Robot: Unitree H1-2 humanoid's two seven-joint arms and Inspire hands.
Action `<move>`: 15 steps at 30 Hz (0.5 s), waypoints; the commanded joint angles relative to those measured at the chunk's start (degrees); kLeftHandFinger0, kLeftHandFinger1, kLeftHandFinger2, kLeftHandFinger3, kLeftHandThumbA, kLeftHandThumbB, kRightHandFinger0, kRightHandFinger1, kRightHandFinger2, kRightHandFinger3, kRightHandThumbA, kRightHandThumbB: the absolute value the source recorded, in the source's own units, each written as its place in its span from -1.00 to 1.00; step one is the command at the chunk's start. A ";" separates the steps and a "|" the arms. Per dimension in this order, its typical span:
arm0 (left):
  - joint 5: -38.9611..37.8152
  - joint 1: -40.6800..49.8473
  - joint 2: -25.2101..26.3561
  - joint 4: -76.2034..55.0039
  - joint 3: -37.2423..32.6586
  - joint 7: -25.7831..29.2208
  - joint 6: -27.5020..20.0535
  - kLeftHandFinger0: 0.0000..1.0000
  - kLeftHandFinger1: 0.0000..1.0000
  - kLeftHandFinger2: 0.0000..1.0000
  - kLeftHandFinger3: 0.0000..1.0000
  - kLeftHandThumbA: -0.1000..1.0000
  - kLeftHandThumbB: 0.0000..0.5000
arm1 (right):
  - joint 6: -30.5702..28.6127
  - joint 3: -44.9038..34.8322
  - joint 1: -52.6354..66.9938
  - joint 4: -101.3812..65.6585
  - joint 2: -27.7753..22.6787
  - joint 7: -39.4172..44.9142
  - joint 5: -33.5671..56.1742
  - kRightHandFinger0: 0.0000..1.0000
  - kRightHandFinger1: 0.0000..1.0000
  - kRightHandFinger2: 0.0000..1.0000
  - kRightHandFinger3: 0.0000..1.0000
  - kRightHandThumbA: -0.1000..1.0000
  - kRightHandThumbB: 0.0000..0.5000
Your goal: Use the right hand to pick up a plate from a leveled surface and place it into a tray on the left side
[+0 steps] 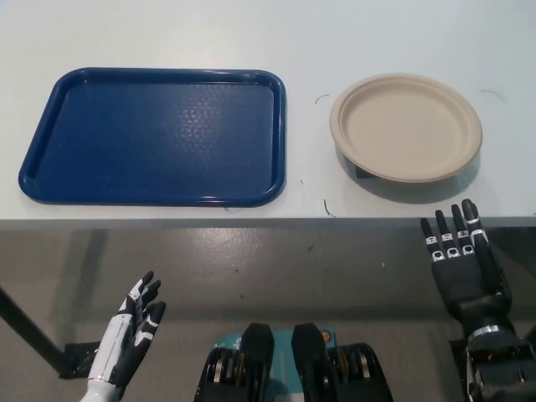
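A round beige paper plate (406,126), judged light, thin and bendable and best gripped at its raised near rim, is lying beside the empty blue plastic tray (153,194) while the black right hand (463,266), fingers spread and empty, is being held below the pale table (251,33) edge and the white left hand (132,328) is resting open at lower left.

Single head view, steeply downward, table (394,33) edge across mid-frame, floor (276,268) below

A plain test room or lab

A bare pale table (167,25) with small pen marks is standing over a grey concrete floor (276,268); beyond the fingertips of both hands, only a blue tray (50,167) and a paper plate (406,126) are lying.
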 commanded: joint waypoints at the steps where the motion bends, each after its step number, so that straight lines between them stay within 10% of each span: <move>1: 0.36 -0.49 0.74 -0.23 -0.13 -0.03 -2.26 1.00 1.00 1.00 1.00 0.77 -0.42 | -1.92 -0.91 -2.75 -0.91 2.43 2.77 2.76 1.00 1.00 1.00 1.00 1.00 0.59; 15: 0.61 -0.47 0.93 -0.10 -0.28 -0.27 -1.97 1.00 1.00 1.00 1.00 0.79 -0.40 | -2.33 -2.01 -3.84 0.98 2.36 3.31 4.64 1.00 1.00 1.00 1.00 1.00 0.45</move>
